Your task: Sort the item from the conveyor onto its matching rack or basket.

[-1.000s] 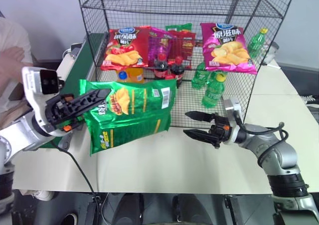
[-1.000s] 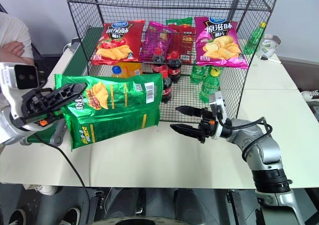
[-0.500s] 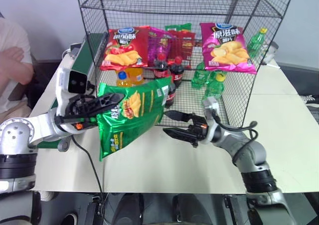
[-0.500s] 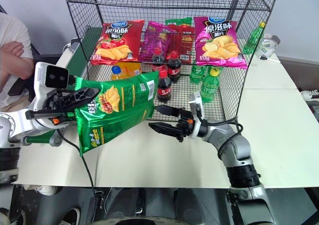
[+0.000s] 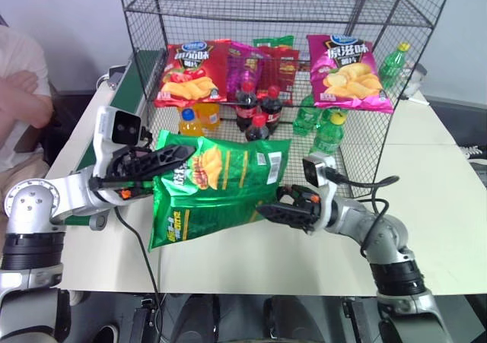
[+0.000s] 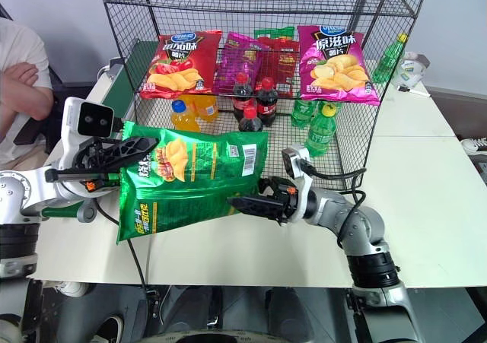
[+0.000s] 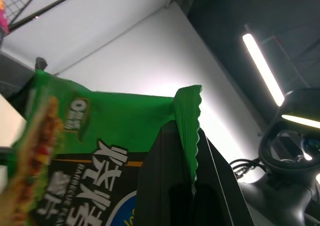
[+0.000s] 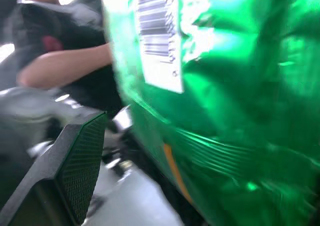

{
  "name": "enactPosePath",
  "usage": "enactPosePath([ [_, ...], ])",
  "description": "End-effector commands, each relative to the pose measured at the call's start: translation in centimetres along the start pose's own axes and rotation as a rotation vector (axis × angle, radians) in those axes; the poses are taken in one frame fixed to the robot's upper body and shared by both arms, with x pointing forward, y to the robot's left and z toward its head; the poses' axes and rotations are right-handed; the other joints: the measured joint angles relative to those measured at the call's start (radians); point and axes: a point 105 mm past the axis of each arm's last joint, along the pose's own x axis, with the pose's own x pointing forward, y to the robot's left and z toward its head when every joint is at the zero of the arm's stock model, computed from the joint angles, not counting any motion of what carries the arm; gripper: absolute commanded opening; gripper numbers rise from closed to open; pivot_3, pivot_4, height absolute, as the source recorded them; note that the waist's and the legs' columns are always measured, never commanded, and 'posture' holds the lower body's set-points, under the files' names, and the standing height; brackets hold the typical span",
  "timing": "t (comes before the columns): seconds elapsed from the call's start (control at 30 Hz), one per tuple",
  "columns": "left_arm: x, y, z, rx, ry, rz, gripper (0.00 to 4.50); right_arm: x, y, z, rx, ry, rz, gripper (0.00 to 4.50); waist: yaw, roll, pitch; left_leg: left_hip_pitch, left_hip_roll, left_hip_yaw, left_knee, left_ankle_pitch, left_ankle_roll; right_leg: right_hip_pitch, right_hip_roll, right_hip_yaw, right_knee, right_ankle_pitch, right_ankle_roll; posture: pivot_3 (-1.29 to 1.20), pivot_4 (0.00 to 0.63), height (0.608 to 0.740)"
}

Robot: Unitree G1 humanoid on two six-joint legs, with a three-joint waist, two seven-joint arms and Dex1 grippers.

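From my head camera, my left gripper (image 5: 163, 163) is pressed together on the left edge of the green chip bag (image 5: 217, 187), so the bag hangs in the air over the near part of the white table (image 5: 426, 198). The bag is in front of the tall black wire rack (image 5: 365, 141), which stands on the far side of the table. My right gripper (image 5: 275, 206) is on the right, with its two black fingers spread wide, and its tips are right at the bag's lower right corner. I cannot tell if they touch the bag. The dark green conveyor (image 5: 125, 96) runs along the left side, away toward the far end. On the rack I see a red chip bag (image 5: 190, 71) on the left and a magenta chip bag (image 5: 348, 71) on the right, with cola bottles (image 5: 259, 107) and green bottles (image 5: 327, 134) lower down. A person's folded arms (image 5: 27, 100) are at the far left. From my left wrist camera, my two black fingers (image 7: 165, 186) are shut tight on the zigzag edge of the green bag, and the bag's white writing is just beside them. From my right wrist camera, the shiny green bag is very close, with its white barcode label (image 8: 160, 40) showing. One of my black fingers (image 8: 80, 161) stands apart from the bag.
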Motion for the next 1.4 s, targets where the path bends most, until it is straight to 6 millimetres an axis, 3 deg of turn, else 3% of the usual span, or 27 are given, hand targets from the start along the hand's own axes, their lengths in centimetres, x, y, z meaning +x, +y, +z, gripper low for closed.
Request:
enactPosePath([
  [0.03,-0.1,-0.1,1.4,0.075,-0.059,0.013,0.03,0.6,1.5,0.5,-0.025,0.018,0.069,4.50,0.000,0.000,0.000,0.000,0.000,0.000,0.000,0.000,0.000,0.000,0.000,0.000,0.000,0.000,0.000,0.00,0.150,0.739],
  [0.2,-0.1,0.7,1.7,0.117,-0.090,0.048,0.03,0.6,0.3,-0.1,-0.046,0.045,0.004,4.50,0.001,0.000,0.000,0.000,0.000,0.000,0.000,0.000,0.000,0.000,0.000,0.000,-0.001,0.000,0.000,0.00,0.150,0.739],
  [0.43,-0.3,0.8,1.4,0.131,-0.075,0.060,0.03,0.8,0.1,-0.4,-0.026,0.062,0.008,4.50,0.001,0.000,0.000,-0.001,0.000,0.000,0.000,0.000,0.000,0.000,0.000,0.000,-0.001,0.000,0.000,0.00,0.150,0.739],
  [0.53,-0.4,1.0,1.3,0.135,-0.066,0.071,0.00,0.7,-0.1,-0.6,-0.029,0.077,0.004,3.65,0.001,0.000,0.000,-0.001,0.000,0.000,0.000,0.000,0.000,0.000,0.000,0.000,-0.001,0.000,0.000,0.00,0.150,0.739],
  [0.77,-0.7,1.5,1.4,0.173,-0.075,0.095,0.00,0.6,-0.3,-0.7,-0.024,0.085,-0.004,0.15,0.001,0.000,0.000,-0.001,0.000,0.000,0.000,0.000,0.000,0.000,0.000,0.000,-0.001,0.000,0.000,0.00,0.150,0.739],
  [1.0,-1.0,2.1,1.4,0.199,-0.074,0.133,0.00,0.3,-0.5,-0.9,-0.039,0.097,-0.024,0.06,0.002,0.000,0.000,-0.001,0.000,0.000,0.000,0.000,0.000,0.000,0.000,0.000,-0.001,0.000,0.000,0.00,0.150,0.739],
  [1.1,-1.4,1.9,1.5,0.187,-0.083,0.130,0.77,0.0,-0.8,-0.8,-0.066,0.098,-0.048,0.00,0.001,0.000,0.000,-0.001,0.000,0.000,0.000,0.000,0.000,0.000,0.000,0.000,-0.001,0.000,0.000,0.00,0.150,0.739],
  [1.33,-2.8,1.6,1.5,0.225,-0.111,0.193,4.19,-0.8,-0.8,-0.4,-0.144,0.101,-0.102,0.00,0.001,0.000,0.000,-0.001,0.000,0.000,-0.001,0.000,0.000,0.000,0.000,0.000,-0.002,0.000,0.000,0.00,0.150,0.739],
  [1.4,-3.6,1.4,1.0,0.262,-0.109,0.236,4.19,-1.1,-0.6,-0.7,-0.200,0.142,-0.127,0.00,0.001,0.000,0.000,-0.001,0.000,0.000,-0.001,0.000,0.000,-0.001,0.000,0.000,-0.002,0.000,0.000,0.00,0.150,0.739],
])
